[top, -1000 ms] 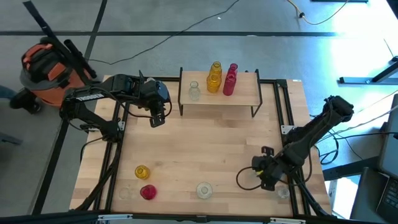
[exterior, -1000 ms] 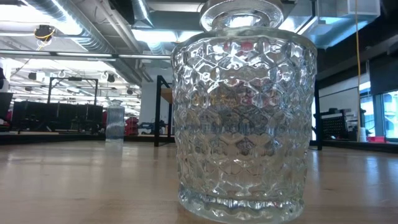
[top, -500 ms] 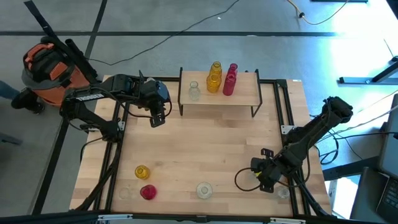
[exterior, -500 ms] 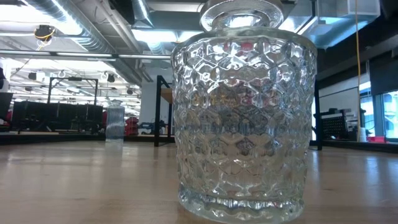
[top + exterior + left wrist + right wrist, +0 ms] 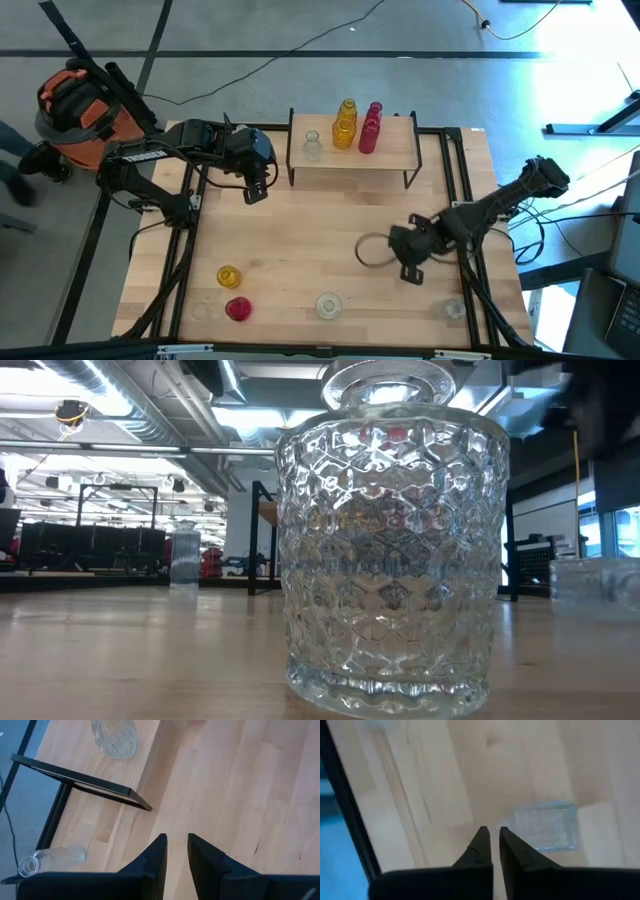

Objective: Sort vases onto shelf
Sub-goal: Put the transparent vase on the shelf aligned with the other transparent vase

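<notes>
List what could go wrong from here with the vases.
1. The right gripper is shut on nothing, with the clear vase lying apart from it near the table's corner; a misjudged grab could push it toward the edge.
2. On the shelf, the yellow vase and red vase stand close together; setting another beside them could topple one.
</notes>
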Robot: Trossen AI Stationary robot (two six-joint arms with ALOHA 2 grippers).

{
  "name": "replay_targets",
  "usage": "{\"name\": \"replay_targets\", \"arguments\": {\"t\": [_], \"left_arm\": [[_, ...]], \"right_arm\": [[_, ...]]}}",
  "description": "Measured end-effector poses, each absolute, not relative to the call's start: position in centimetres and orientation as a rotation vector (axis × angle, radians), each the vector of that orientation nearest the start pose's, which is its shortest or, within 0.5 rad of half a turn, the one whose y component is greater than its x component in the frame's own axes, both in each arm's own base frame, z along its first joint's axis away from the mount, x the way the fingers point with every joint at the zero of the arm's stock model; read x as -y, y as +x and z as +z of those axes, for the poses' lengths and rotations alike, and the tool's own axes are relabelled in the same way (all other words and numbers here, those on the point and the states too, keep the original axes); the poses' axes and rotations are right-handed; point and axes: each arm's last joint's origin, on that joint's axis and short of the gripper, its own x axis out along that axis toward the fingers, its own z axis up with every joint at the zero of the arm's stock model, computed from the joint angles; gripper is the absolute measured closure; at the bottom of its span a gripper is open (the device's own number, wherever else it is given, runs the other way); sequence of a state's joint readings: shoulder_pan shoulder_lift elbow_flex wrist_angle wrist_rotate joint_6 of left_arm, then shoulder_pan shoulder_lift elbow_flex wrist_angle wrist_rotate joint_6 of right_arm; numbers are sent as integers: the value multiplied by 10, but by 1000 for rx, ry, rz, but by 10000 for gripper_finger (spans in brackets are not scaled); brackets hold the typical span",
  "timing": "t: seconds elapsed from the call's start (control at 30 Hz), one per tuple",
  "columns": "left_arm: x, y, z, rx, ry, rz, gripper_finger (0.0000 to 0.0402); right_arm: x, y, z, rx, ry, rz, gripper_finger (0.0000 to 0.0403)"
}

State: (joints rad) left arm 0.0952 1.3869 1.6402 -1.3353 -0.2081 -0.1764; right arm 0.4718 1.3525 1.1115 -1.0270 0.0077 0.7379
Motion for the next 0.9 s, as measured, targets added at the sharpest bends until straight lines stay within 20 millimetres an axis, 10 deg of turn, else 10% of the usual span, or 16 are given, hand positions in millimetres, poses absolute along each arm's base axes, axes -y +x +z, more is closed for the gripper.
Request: {"name": "replay_targets", "arguments": {"t": [0.4,0.9], "left_arm": [[-28,237,397,-1059,-114,354,333],[-28,237,397,-1065,-85,335,333]], "right_arm": [[-101,220,260,-1299,368,-137,286],[-87,227,223,-1140,1048,-758,85]]}}
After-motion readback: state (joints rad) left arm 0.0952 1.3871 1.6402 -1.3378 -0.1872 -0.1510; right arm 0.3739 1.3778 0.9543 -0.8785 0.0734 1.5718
